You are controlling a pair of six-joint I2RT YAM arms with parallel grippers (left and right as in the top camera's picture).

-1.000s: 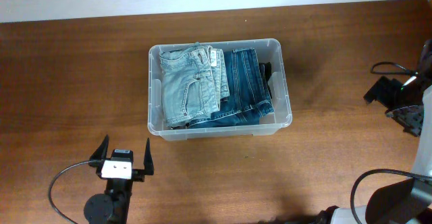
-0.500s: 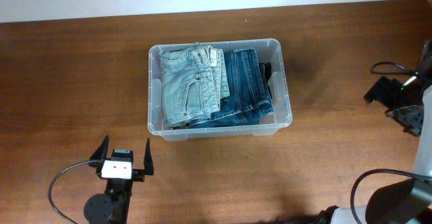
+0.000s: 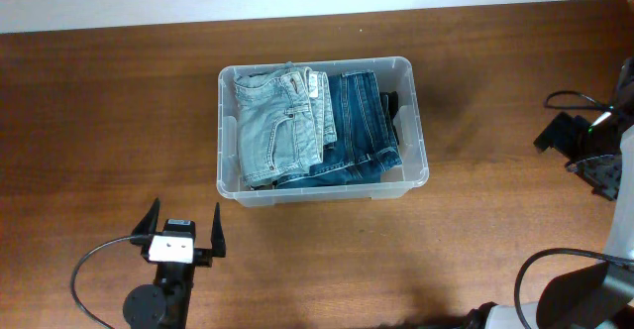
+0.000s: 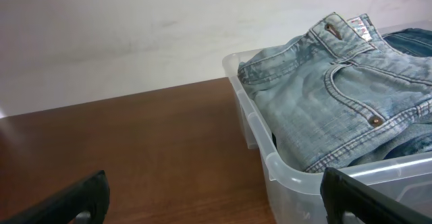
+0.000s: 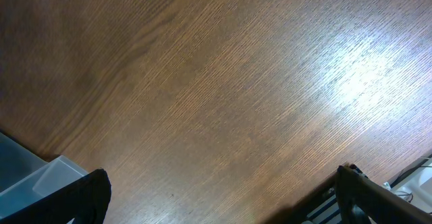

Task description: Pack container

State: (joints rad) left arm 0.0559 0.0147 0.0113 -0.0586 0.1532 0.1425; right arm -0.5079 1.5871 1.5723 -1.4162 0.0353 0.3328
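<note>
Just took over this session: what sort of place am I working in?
Likely a robot test bench rather than a home: a wooden table against a plain white wall, with a clear container of folded jeans on it.

Clear rounded-corner container [image 3: 327, 191], upright, full of folded jeans [image 3: 282, 131], perhaps three pairs.

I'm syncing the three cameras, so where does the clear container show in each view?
Overhead: container at centre, pale jeans inside.
Left wrist: container on the right side, pale jeans on top.
Right wrist: container is only a corner at the bottom-left edge.
Shared landmark: the wooden table.
</note>
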